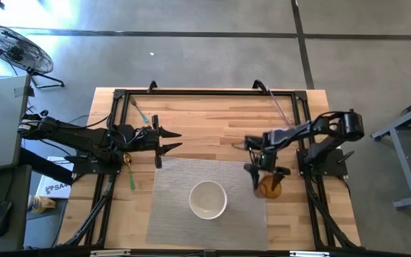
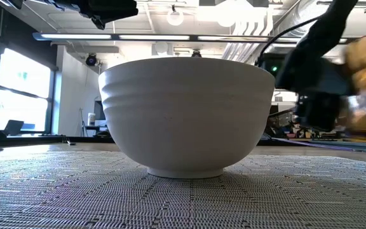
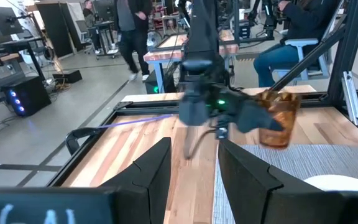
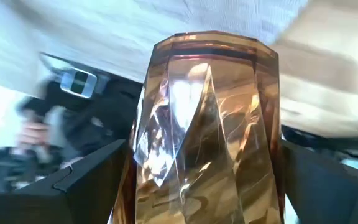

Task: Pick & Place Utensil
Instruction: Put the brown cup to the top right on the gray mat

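An amber faceted glass point(image 1: 270, 188) is in my right gripper point(image 1: 265, 175), over the right edge of the grey placemat point(image 1: 170, 214). It fills the right wrist view point(image 4: 207, 124) and shows in the left wrist view point(image 3: 278, 117). A white bowl point(image 1: 207, 199) stands by its base on the mat. A green-handled utensil point(image 1: 131, 175) lies flat on the wood left of the mat, and another point(image 1: 140, 111) lies near the far left corner. My left gripper point(image 1: 168, 140) hovers open above the wood beyond the mat's far left corner. My right gripper pinches the amber glass between its two fingers, one on each side wall point(image 4: 146, 162). The fingers point(image 4: 92, 180) come slanting down from the far right. The glass point(image 3: 278, 117) is lifted clear of the table and tilted.
A black frame point(image 1: 191, 93) rings the wooden table. A purple cable point(image 1: 282, 108) crosses the far right corner. The bowl point(image 2: 186, 114) fills the middle of the low view. People stand and sit beyond the table's right side point(image 3: 291, 37). Bare wood lies between the two arms.
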`<action>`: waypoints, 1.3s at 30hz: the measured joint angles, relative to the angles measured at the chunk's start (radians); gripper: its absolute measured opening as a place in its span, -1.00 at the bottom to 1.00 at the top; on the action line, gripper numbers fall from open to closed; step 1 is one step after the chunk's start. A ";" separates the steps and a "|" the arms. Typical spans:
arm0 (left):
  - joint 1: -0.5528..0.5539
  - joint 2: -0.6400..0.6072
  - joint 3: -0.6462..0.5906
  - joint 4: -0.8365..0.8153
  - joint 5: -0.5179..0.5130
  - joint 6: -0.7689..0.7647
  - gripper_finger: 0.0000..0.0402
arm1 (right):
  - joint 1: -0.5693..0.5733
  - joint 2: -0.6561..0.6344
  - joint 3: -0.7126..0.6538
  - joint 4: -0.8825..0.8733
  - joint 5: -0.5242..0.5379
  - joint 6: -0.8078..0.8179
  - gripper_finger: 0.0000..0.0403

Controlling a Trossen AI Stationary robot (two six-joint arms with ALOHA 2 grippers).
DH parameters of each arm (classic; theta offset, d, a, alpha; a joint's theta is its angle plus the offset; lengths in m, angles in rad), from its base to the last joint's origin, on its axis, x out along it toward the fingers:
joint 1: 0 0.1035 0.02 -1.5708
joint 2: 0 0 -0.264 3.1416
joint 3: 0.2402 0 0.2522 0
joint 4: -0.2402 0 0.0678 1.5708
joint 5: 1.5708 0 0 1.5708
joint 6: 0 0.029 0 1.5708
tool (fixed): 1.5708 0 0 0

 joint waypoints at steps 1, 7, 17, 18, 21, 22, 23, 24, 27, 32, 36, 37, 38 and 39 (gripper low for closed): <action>0.000 0.000 0.000 0.000 0.000 0.000 -0.35 | -0.031 0.000 0.000 -0.001 0.000 -0.006 0.86; 0.000 0.000 0.000 0.000 0.000 0.005 -0.35 | -0.192 0.000 0.000 -0.035 0.019 -0.034 0.86; 0.000 0.000 0.000 -0.061 -0.004 0.050 -0.35 | -0.336 0.000 0.000 -0.093 0.114 0.013 0.86; 0.000 0.000 0.000 -0.067 -0.004 0.051 -0.35 | -0.340 0.000 0.000 -0.093 0.122 0.011 0.86; 0.000 -0.001 0.000 -0.076 -0.004 0.053 -0.35 | -0.341 0.000 0.000 -0.087 0.131 0.003 0.86; 0.000 -0.004 0.000 -0.076 -0.004 0.054 -0.35 | -0.340 0.000 0.000 -0.080 0.131 -0.003 0.86; 0.000 -0.007 0.000 -0.075 -0.004 0.057 -0.35 | -0.338 0.000 0.000 -0.073 0.131 -0.011 0.86; 0.000 -0.009 0.000 -0.074 -0.004 0.058 -0.35 | -0.337 0.000 0.000 -0.069 0.131 -0.021 0.88; 0.000 -0.008 0.000 -0.077 -0.003 0.060 -0.35 | -0.337 0.000 0.000 -0.065 0.149 -0.038 0.95; 0.000 -0.008 0.000 -0.077 -0.003 0.063 -0.35 | -0.347 0.000 0.000 -0.065 0.177 -0.047 0.95; 0.000 -0.008 0.000 -0.077 -0.003 0.072 -0.35 | -0.360 0.000 0.000 -0.063 0.182 -0.055 0.97; 0.000 -0.008 0.000 -0.077 -0.003 0.073 -0.35 | -0.365 0.000 0.000 -0.063 0.183 -0.057 0.97; 0.000 -0.008 0.000 -0.076 -0.003 0.073 -0.35 | -0.370 0.000 0.000 -0.063 0.183 -0.060 0.97; 0.000 -0.008 0.000 -0.076 -0.003 0.073 -0.35 | -0.375 0.000 0.000 -0.063 0.182 -0.067 0.98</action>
